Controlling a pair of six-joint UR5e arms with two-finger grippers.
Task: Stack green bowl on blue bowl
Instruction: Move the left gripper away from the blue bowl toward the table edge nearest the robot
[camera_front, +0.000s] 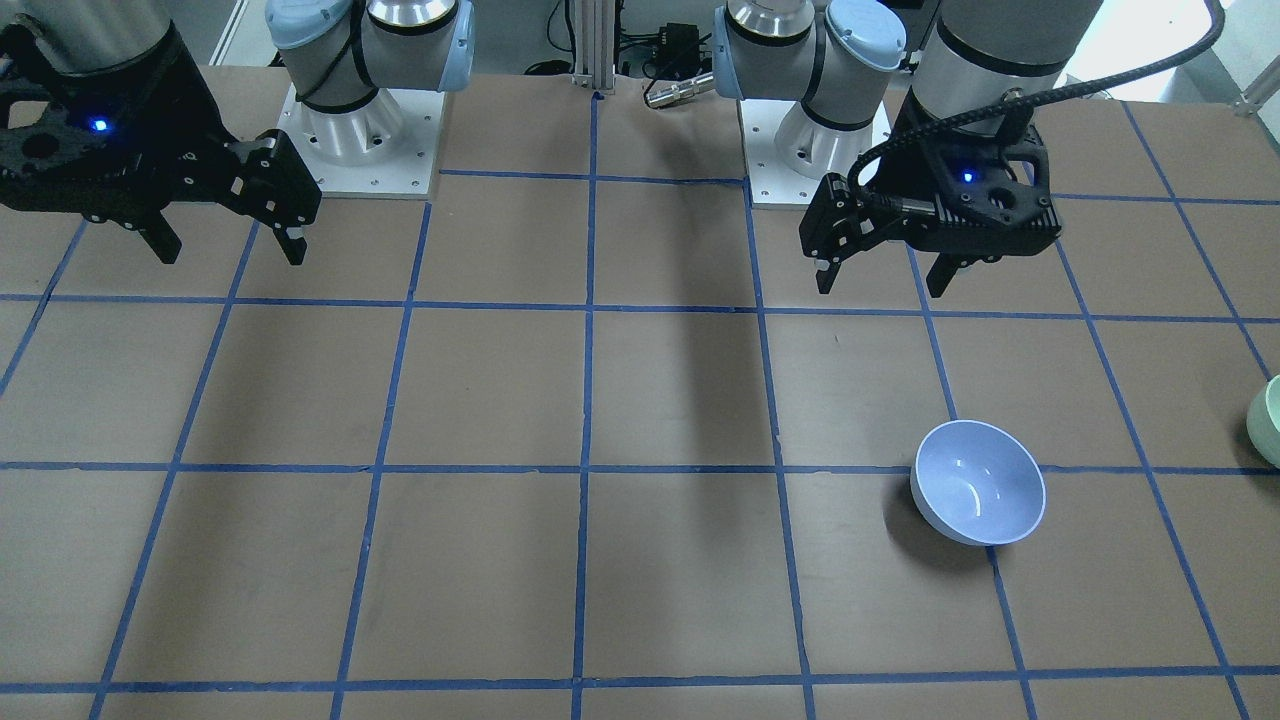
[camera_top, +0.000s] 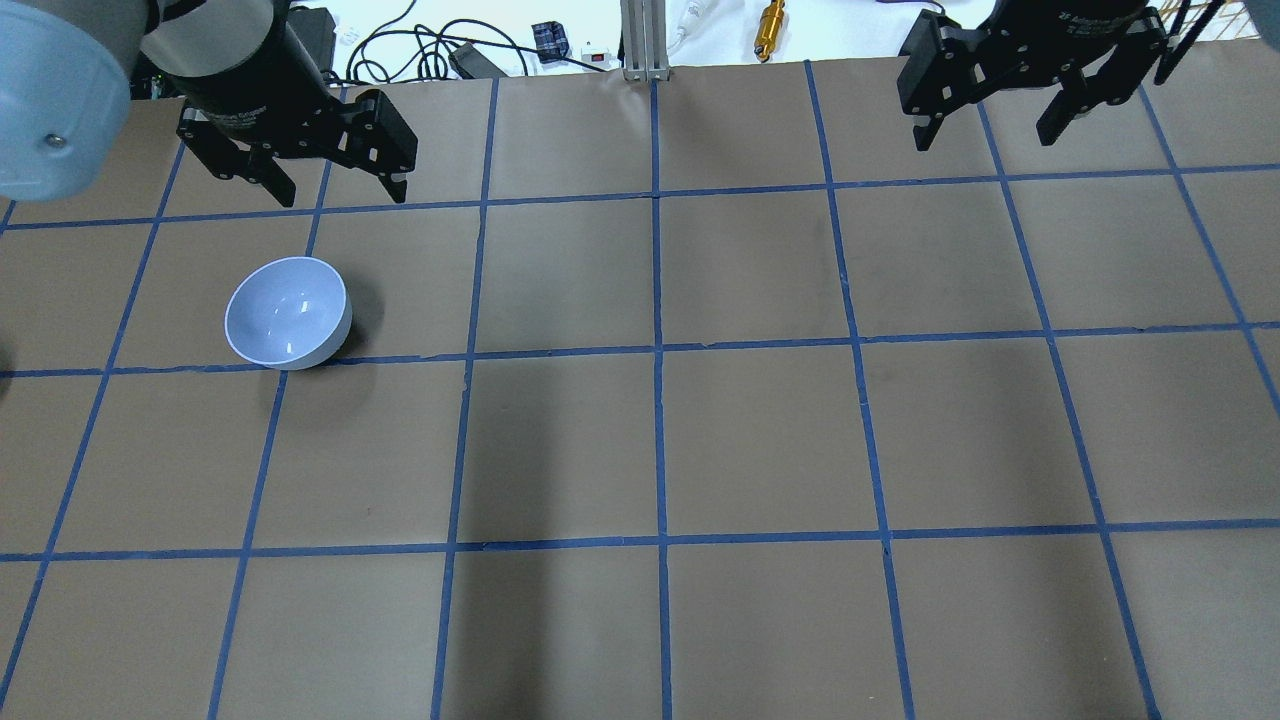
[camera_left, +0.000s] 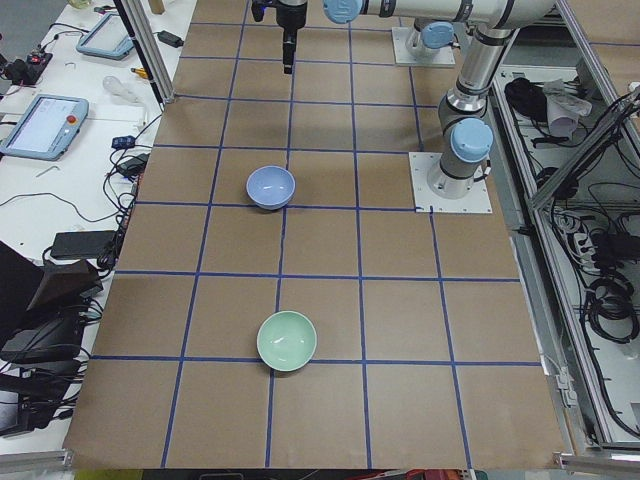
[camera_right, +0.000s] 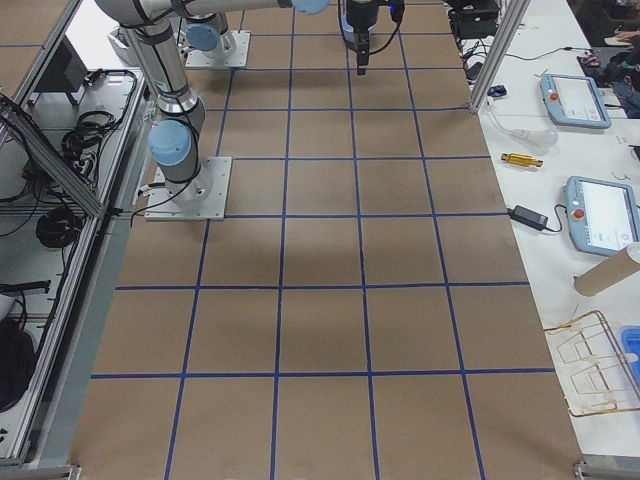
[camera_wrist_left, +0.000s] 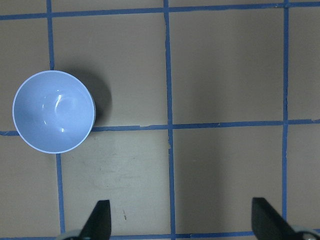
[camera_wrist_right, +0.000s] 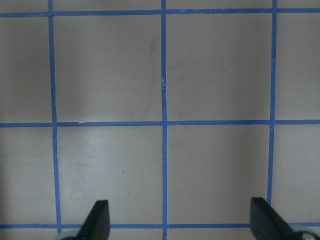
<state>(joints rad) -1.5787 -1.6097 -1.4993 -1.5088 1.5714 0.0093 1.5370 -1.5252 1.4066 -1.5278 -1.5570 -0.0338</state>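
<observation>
Your left gripper (camera_front: 880, 288) hangs wide open, empty, above the bench (camera_front: 640, 400) near the blue bowl (camera_front: 978, 483). Your right gripper (camera_front: 233, 257) is equally spread, holding nothing.

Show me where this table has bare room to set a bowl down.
The table's right half, under the right gripper, is bare paper. So is the middle. On the left, the squares between the blue bowl and the green bowl are free. Nowhere is crowded; only those bowls sit there.
</observation>
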